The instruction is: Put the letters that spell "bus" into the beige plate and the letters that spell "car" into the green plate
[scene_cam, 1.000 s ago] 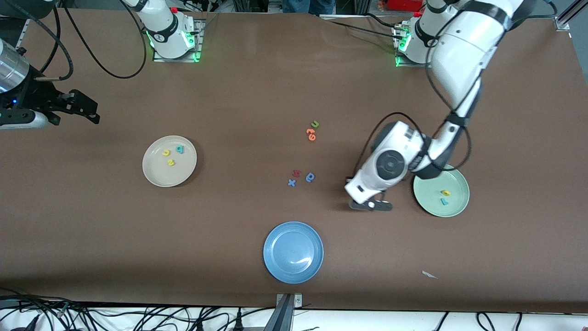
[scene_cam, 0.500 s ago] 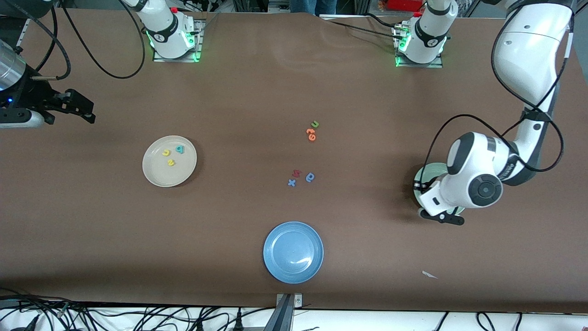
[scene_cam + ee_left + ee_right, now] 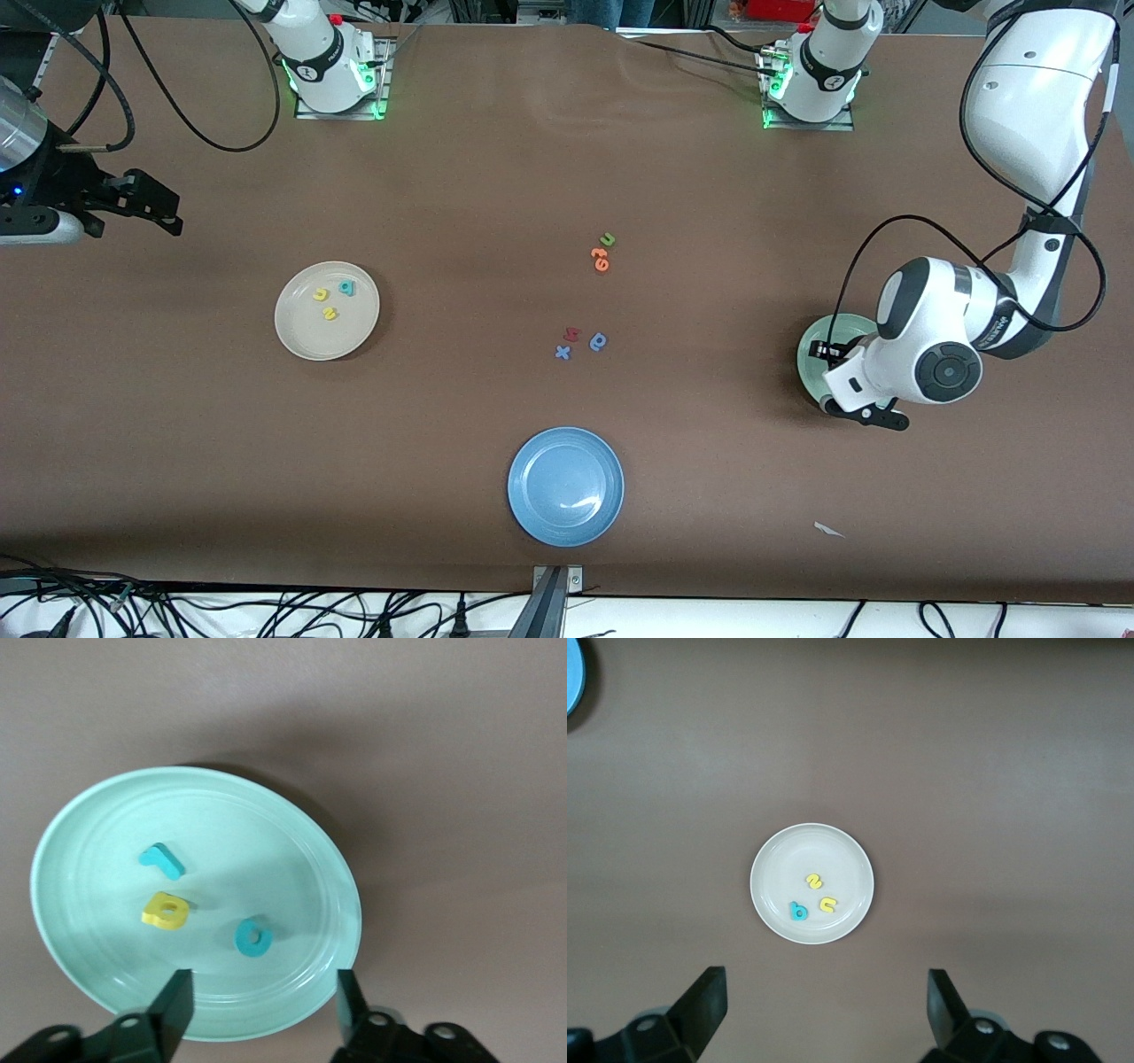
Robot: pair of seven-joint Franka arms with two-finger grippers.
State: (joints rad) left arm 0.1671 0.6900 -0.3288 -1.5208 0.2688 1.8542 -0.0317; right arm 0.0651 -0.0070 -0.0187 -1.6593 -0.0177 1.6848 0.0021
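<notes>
Left hand [image 3: 261, 1010], a second ago low over bare table, now hangs over the green plate [image 3: 80, 815] with fingers spread and empty; the teal c [image 3: 252, 936] has joined the r [image 3: 161, 860] and a [image 3: 166, 910]: three letters there. Beige plate [image 3: 292, 332] holds three: b [image 3: 347, 287], u [image 3: 321, 294], s [image 3: 330, 313]. Both words appear complete. Right hand [image 3: 146, 211] waits spread near the table's edge. Six spare letters and one blue plate [image 3: 565, 486] remain.

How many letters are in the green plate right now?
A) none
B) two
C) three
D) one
C: the left wrist view shows three letters lying in the green plate: a teal r, a yellow a and a teal c, with the left tool open above the plate's edge and holding nothing.
</notes>
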